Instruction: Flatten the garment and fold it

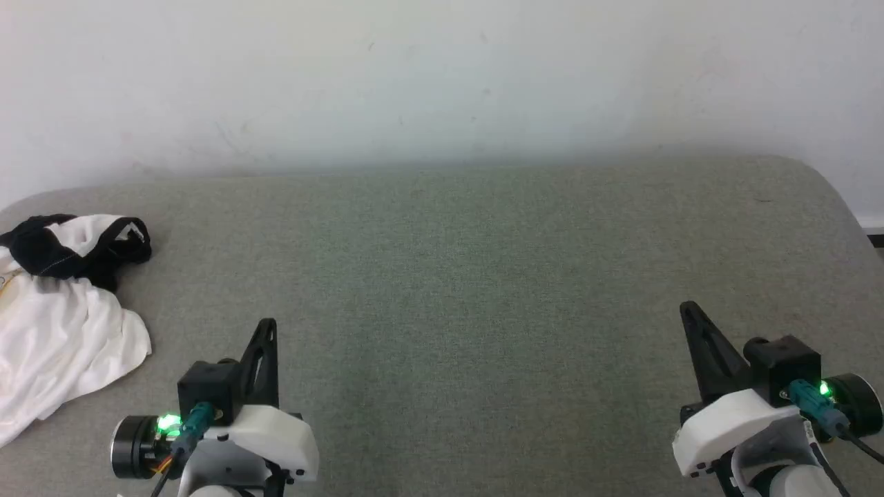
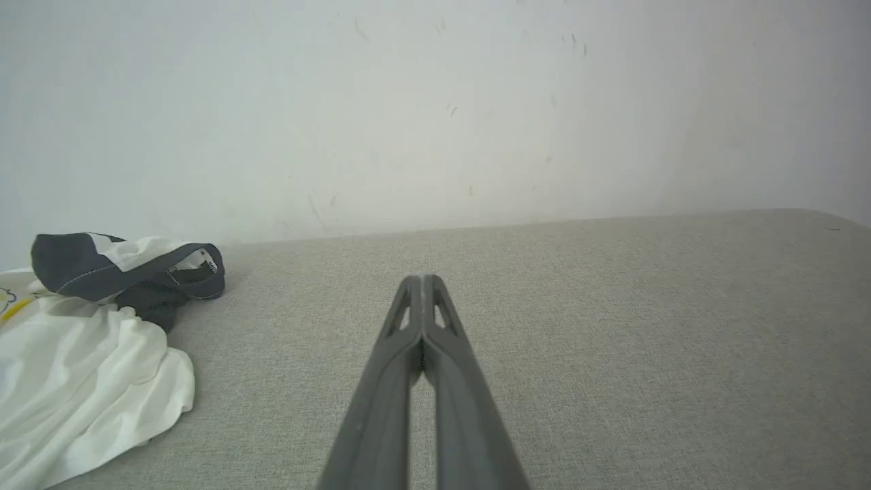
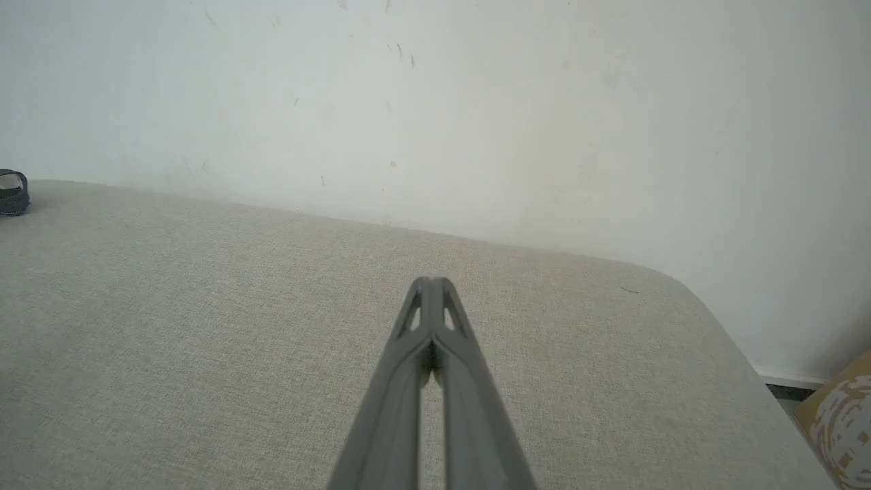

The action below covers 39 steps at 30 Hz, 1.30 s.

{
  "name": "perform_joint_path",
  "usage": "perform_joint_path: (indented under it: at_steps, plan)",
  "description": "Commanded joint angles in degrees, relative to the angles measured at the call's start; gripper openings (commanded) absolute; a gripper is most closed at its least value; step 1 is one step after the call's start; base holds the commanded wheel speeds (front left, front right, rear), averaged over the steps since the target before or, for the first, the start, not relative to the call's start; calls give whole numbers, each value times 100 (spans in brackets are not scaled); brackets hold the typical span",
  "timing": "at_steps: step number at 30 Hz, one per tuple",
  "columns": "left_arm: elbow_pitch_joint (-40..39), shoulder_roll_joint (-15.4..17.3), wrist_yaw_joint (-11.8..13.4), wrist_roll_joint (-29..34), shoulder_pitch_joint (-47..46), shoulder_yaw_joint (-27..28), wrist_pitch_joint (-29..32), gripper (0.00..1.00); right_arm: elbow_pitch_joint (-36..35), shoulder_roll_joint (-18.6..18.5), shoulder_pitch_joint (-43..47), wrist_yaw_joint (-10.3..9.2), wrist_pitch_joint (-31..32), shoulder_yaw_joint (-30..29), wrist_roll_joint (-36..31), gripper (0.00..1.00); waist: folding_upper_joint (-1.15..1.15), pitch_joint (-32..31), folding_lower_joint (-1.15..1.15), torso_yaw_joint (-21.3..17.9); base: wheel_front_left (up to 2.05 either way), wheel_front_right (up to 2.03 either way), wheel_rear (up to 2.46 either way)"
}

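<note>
Pale, scuffed wall (image 1: 442,69) behind. Against it, a wide grey-green fabric surface (image 1: 442,276) with rounded far corners.

The garment (image 1: 62,331) lies crumpled at the surface's far left edge, partly cut off by the head view. The white body is bunched in loose folds nearer the robot. The black sleeve and neckline fabric (image 1: 76,248) is heaped at the wall side. A sliver of yellow print (image 2: 13,309) shows on the white in the left wrist view.

Left gripper (image 1: 268,324) hovers well above bare fabric, just right of the garment and not touching it. Its fingers are pressed together and hold nothing.

Right gripper (image 1: 687,307) is well apart, on the surface's right side. It is likewise closed and empty.

A tan patterned object (image 3: 840,422) sits past the right edge of the surface; I cannot tell what it is.
</note>
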Motion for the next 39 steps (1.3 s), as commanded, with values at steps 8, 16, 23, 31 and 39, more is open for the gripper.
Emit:
perform_joint_path:
  at_steps: [8,16,23,31,39]
  plan:
    - [12,-14,-47,36,-68,25,-1,0,6,21,-61,-4,4,-1,41,0,0,0,0,0,0,0,0]
    - [12,-14,-47,36,-68,25,-1,0,6,21,-61,-4,4,-1,41,0,0,0,0,0,0,0,0]
    - [12,-14,-47,36,-68,25,-1,0,6,21,-61,-4,4,-1,41,0,0,0,0,0,0,0,0]
    - [-2,1,2,-2,4,-7,-4,100,-1,-4,3,1,-4,-6,0,100,0,0,0,0,0,0,0]
    - [-49,0,3,-2,51,-27,-100,100,-18,-3,41,1,-100,-119,70,100,0,-2,0,2,0,0,0]
